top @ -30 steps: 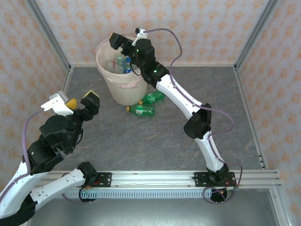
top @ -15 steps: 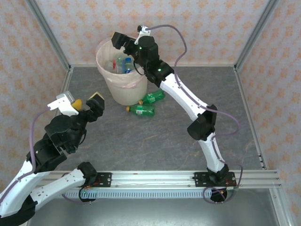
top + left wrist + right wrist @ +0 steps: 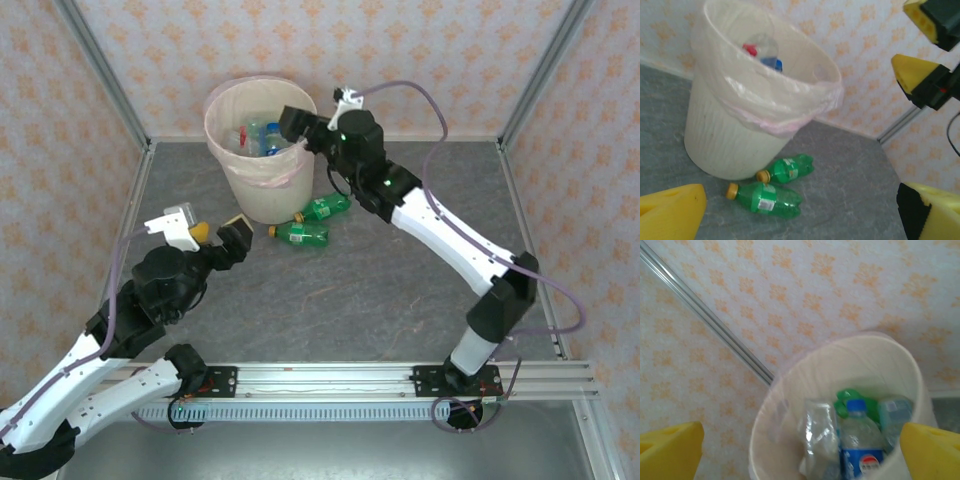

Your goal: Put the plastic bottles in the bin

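We should lower our open left hand point(image 3: 218, 231) over the nearer green bottle point(image 3: 302, 234), fingers straddling its middle across its length so it cannot roll. It lies on the surface point(image 3: 400, 300) just ahead and right of that hand. The second green bottle point(image 3: 326, 208) lies beyond, by the foot of the bin point(image 3: 255, 195). Our open right hand point(image 3: 303, 128) hovers, empty, at the rim.

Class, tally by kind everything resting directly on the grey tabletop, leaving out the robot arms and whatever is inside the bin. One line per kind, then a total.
Green plastic bottles, yellow caps, lying on their sides: 2
Cream bin with pinkish liner, standing upright: 1
Total: 3
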Robot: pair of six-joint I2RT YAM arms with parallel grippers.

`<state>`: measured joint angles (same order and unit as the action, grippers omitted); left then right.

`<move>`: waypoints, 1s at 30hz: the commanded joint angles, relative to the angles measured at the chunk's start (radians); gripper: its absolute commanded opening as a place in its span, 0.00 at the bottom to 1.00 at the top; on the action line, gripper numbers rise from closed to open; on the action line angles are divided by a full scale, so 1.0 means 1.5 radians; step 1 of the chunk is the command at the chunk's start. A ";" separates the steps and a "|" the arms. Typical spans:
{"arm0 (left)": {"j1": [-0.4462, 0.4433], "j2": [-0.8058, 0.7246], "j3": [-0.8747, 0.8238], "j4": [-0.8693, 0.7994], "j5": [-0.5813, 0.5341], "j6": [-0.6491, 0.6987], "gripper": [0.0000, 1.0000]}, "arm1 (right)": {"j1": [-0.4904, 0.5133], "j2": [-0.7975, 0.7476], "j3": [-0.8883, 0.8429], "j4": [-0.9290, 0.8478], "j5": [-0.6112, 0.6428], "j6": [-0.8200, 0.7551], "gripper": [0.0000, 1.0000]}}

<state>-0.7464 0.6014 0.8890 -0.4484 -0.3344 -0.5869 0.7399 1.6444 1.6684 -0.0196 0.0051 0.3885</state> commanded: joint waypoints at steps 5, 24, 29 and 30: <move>-0.005 -0.030 -0.075 0.047 0.049 -0.047 0.99 | 0.004 -0.149 -0.227 0.080 0.052 -0.030 1.00; -0.004 -0.092 -0.165 0.030 0.046 -0.123 0.99 | 0.004 -0.103 -0.449 0.113 -0.005 -0.048 1.00; -0.004 -0.092 -0.163 0.021 0.051 -0.125 0.99 | 0.004 -0.039 -0.443 0.124 -0.061 -0.055 1.00; -0.004 -0.095 -0.163 0.017 0.051 -0.125 0.99 | 0.004 -0.024 -0.439 0.124 -0.070 -0.057 1.00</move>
<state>-0.7464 0.4728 0.6460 -0.4068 -0.2676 -0.7609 0.7399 1.5688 1.0058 0.1234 -0.0399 0.3260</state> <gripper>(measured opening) 0.990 0.997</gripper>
